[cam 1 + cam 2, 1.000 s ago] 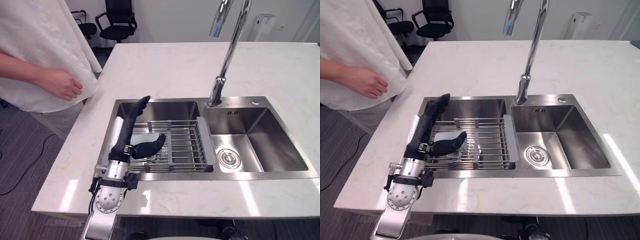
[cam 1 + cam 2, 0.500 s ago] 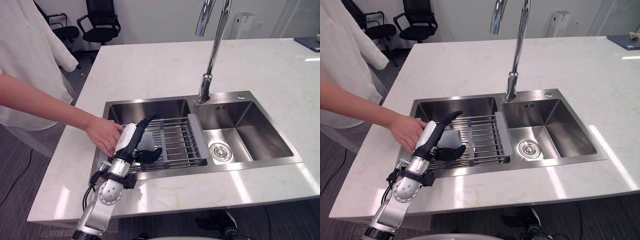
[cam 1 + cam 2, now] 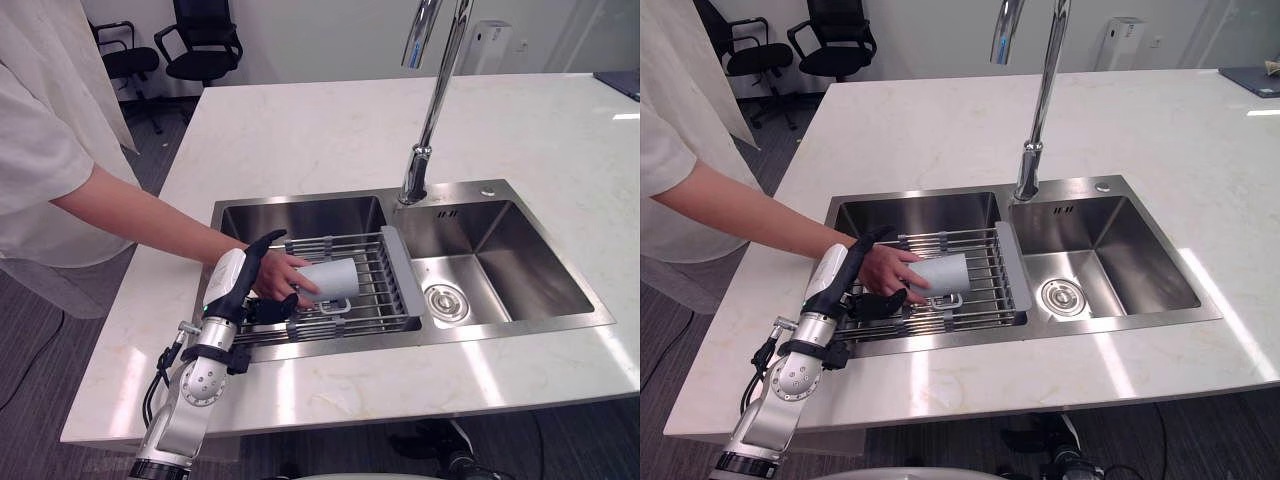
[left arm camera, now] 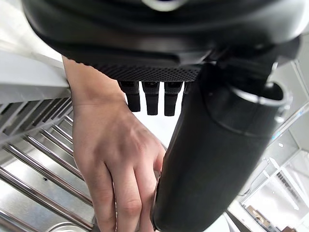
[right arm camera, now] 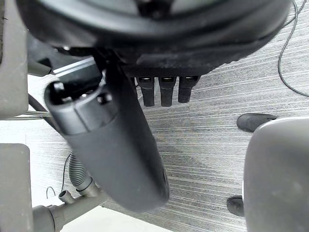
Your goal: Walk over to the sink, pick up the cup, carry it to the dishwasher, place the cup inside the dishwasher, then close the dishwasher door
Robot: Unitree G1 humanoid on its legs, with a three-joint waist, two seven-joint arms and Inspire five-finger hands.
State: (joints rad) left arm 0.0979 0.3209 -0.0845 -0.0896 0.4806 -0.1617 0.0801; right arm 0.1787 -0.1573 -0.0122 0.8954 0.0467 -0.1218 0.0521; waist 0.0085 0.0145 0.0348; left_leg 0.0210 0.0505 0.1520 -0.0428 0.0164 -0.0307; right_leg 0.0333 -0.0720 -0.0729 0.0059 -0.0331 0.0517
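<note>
A pale grey cup (image 3: 331, 279) lies on its side on the wire rack (image 3: 372, 290) over the left basin of the sink (image 3: 300, 217). A person's hand (image 3: 278, 275) reaches in from the left and grips the cup's near end. My left hand (image 3: 232, 278) is over the rack's left end, open, its fingers straight above the person's hand and its thumb (image 4: 207, 159) below it. The left wrist view has the person's hand (image 4: 111, 159) lying between fingers and thumb. My right hand (image 5: 116, 145) hangs open over grey carpet.
A tall chrome faucet (image 3: 432, 110) rises behind the divider. The right basin (image 3: 510, 270) has a round drain (image 3: 442, 303). The person in a white top (image 3: 40, 120) stands at the counter's left end. Pale marble counter (image 3: 330, 130) surrounds the sink; black chairs (image 3: 200, 40) stand behind.
The person's hand has come from the counter's left edge into the sink, past my left hand, and taken hold of the cup. The cup now lies farther right. The camera has shifted.
</note>
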